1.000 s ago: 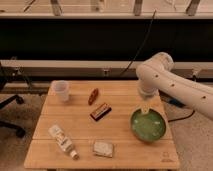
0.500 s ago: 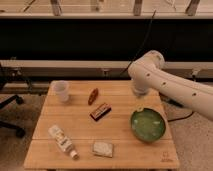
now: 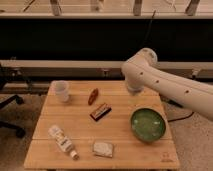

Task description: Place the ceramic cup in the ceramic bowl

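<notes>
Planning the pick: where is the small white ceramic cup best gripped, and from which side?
Probably across the rim, from above: the small white handleless ceramic cup stands upright, mouth up, alone at the wooden table's far-left corner. The gripper hangs over the far edge, right of it.

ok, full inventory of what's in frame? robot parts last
table: 1, light wood, centre of view
ceramic cup: 1, white, upright, far-left corner of table
ceramic bowl: 1, green, right side of table
bottle: 1, white with label, lying at near-left
oblong item: 1, reddish-brown, far centre
flat bar: 1, dark and brown, table centre
packet: 1, pale grey-white, near edge
chair: 1, black, floor left of table
arm: 1, white, enters from right
gripper: 1, white, open and empty, over table's far edge, beyond the bowl
</notes>
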Available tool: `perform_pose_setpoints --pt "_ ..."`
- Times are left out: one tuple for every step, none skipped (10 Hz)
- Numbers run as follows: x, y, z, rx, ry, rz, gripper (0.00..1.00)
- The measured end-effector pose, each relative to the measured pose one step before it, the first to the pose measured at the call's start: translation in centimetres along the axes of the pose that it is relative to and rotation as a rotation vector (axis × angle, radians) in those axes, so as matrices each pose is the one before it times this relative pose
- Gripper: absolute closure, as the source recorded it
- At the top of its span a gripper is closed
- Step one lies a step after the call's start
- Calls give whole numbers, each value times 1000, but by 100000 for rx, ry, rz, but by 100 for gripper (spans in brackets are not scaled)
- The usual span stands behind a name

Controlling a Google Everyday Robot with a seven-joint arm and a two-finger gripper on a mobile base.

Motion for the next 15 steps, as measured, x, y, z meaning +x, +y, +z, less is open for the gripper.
perform_pose_setpoints --pt "-489 -683 -138 705 41 -310 20" --pt "-170 -336 -34 311 57 -184 20" --pt "-139 25 -41 19 415 -443 20" --pt "-212 -58 -94 685 178 -412 20" --pt "-272 -71 19 889 399 -301 20" --pt "-1037 -541 -138 1365 363 -710 20" --pt "-1226 -719 -104 871 44 -1097 20" --pt "-117 -70 -8 195 159 74 20" --pt "-159 -117 -26 469 512 -468 20" --pt "-469 -304 -16 873 650 -978 20" --pt "-593 -292 20 546 230 -556 20" --pt "-274 -199 49 526 434 182 20" --pt "-694 -319 -5 586 267 -291 20" --pt "-922 -352 -29 766 170 -828 20" --pt "-636 -226 10 637 234 -590 20"
